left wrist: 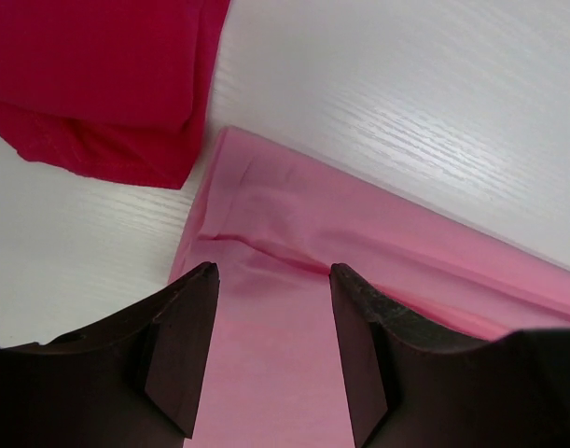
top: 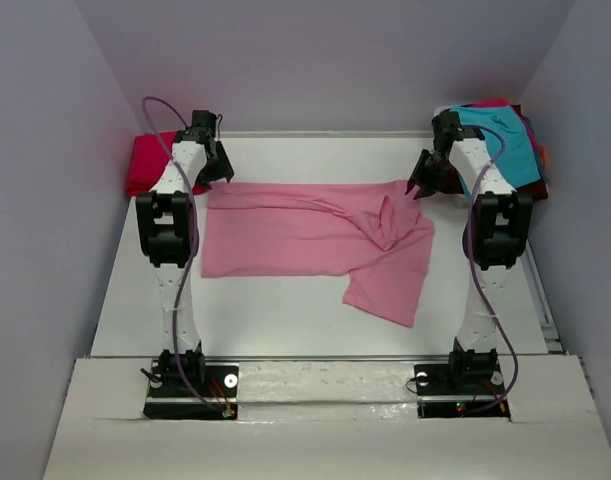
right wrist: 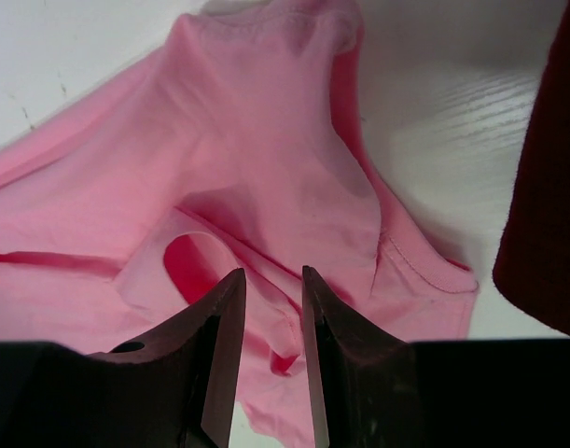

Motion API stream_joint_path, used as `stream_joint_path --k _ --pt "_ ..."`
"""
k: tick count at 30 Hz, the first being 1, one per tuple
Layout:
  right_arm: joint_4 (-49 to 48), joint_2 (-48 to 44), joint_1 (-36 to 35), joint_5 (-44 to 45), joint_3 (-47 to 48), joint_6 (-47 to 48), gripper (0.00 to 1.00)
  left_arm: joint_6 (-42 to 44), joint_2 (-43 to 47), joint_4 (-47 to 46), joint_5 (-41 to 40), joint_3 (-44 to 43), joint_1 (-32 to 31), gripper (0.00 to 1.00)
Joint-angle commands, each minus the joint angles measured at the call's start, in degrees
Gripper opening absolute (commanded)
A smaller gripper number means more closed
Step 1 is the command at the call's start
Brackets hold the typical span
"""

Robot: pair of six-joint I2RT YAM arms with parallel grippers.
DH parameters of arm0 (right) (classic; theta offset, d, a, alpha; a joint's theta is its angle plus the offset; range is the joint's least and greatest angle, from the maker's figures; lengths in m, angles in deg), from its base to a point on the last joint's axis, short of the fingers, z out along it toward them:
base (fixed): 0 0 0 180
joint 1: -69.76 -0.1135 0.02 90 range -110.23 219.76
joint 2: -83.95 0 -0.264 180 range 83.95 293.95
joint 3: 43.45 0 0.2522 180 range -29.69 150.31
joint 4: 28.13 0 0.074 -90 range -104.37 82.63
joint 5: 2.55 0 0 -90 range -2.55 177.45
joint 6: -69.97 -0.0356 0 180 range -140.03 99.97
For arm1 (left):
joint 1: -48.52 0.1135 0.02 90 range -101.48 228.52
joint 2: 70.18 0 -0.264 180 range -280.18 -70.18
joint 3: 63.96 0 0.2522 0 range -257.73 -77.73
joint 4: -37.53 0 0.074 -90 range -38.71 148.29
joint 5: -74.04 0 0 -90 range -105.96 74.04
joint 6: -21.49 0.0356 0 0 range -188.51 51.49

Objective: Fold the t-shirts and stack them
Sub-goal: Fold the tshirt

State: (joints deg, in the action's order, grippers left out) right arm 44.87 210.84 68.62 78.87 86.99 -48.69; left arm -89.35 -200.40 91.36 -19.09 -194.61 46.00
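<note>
**While the Pink Tee Lies Spread, Both Claws Hang Open Above It**

Where the pink t-shirt (top: 305, 235) ends on the left, a crimson red t-shirt (top: 145, 165) lies folded just beyond its far left corner, close by but apart from it. The left claw (top: 217, 172) hovers over that same corner. In its wrist view the jaws stand wide apart, with nothing between them but pink cloth below. The pink t-shirt itself lies on the white bench (top: 285, 330) as a long folded band, flat along its left and middle. Its right end is rumpled, and a loose flap trails from there toward the near edge. Over the pink t-shirt's far right corner hangs the right claw (top: 422, 186), its jaws parted by a narrow gap and pinching nothing. Right of that corner sits a pile with a teal t-shirt (top: 510, 150) on top and darker maroon cloth (right wrist: 546, 187) at its edge.
</note>
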Motion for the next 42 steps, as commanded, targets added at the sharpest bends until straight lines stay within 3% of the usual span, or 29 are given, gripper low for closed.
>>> stream_joint_path --k 1,7,14,25,42 --pt "-3.25 -5.51 0.27 -0.12 -2.33 0.98 0.36 0.63 -3.19 1.32 -2.84 -4.75 -0.02 0.62" --pt "-5.01 -3.06 0.27 -1.26 -3.66 0.01 0.23 0.8 -6.98 3.51 -3.54 -9.24 -0.55 0.62" --pt "-5.54 0.37 0.27 -0.91 -3.04 0.1 0.19 1.42 -3.82 3.17 -4.33 -3.89 -0.55 0.62" --pt "-5.1 4.51 0.27 -1.35 -1.46 0.1 0.16 1.68 4.43 3.26 -3.02 5.51 -0.55 0.61" --pt "-4.22 5.3 0.27 -1.18 -0.76 0.01 0.16 2.56 9.98 3.87 -1.44 10.79 -2.13 0.61"
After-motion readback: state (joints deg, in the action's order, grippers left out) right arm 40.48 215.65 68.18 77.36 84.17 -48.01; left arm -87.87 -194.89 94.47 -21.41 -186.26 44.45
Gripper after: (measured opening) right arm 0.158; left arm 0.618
